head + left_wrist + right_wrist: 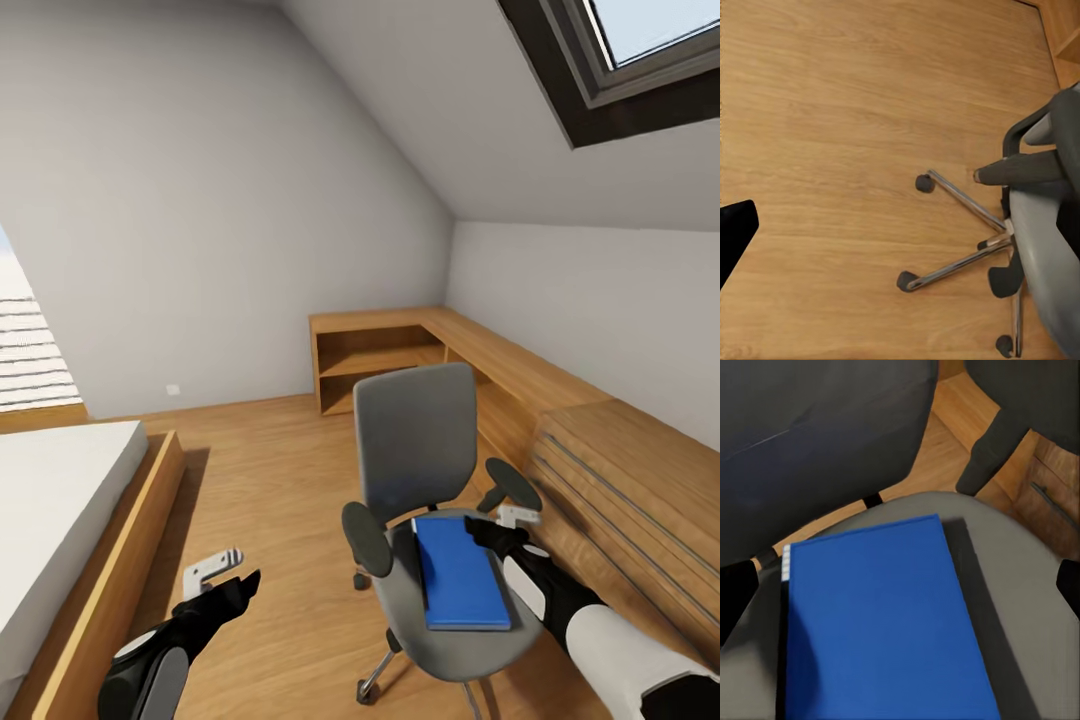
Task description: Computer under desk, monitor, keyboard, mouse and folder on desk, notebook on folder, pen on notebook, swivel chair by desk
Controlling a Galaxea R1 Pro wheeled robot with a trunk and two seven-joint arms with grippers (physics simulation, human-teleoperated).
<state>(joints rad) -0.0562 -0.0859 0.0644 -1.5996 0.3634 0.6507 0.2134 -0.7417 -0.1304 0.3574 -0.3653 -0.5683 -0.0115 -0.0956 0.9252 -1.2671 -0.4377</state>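
**Robot arm reaches over a blue folder lying on a swivel chair seat**

An attic bedroom with pale grey sloped walls, a dark-framed roof window at the upper right and a light wood plank floor. A grey swivel chair stands in the middle of the floor, its tall back toward the far wall, with black oval armrests on either side. A bright blue folder lies flat on the chair's seat, its long side running front to back.

The right gripper hovers just over the far right corner of the folder, near the chair's right armrest. In the right wrist view the folder sits directly below, and dark finger edges show at both sides of the picture, so the gripper's fingers stand apart with nothing between them.

The left gripper hangs over bare floor, well to the left of the chair, beside a wood-framed bed. I cannot tell whether its fingers are apart or together.

A low light-wood shelf unit runs along the far corner and right wall.
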